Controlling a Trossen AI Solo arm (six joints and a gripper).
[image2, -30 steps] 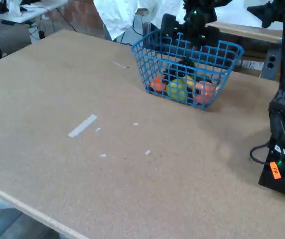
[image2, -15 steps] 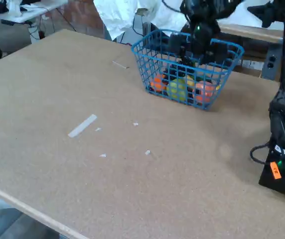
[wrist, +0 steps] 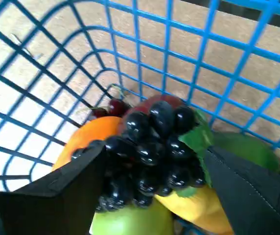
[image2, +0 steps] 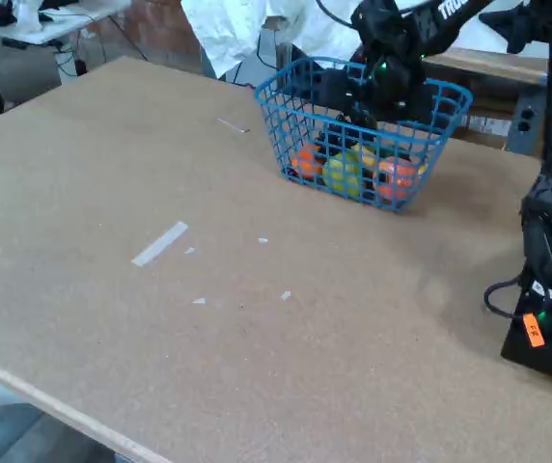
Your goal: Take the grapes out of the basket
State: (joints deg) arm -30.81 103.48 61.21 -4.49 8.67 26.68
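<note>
In the wrist view the grapes (wrist: 152, 147), a glossy black-purple bunch with a green leaf, lie on top of the other fruit inside the blue wire basket (wrist: 135, 46). My gripper (wrist: 152, 188) is open, its two dark fingers (wrist: 57, 196) standing on either side of the bunch, close against it. In the fixed view the gripper (image2: 368, 116) is down inside the basket (image2: 290, 121) at the far right of the table. The grapes are hidden there behind the arm and mesh.
Under the grapes lie an orange fruit (wrist: 86, 139), a green apple (wrist: 130, 223), a yellow fruit (wrist: 198, 210) and another green fruit (wrist: 247, 149). The arm's base (image2: 551, 280) stands at the table's right edge. A tape strip (image2: 160, 243) lies mid-table.
The arm has come down from above the basket's rim into the basket, over the fruit. The basket and fruit have stayed in place.
</note>
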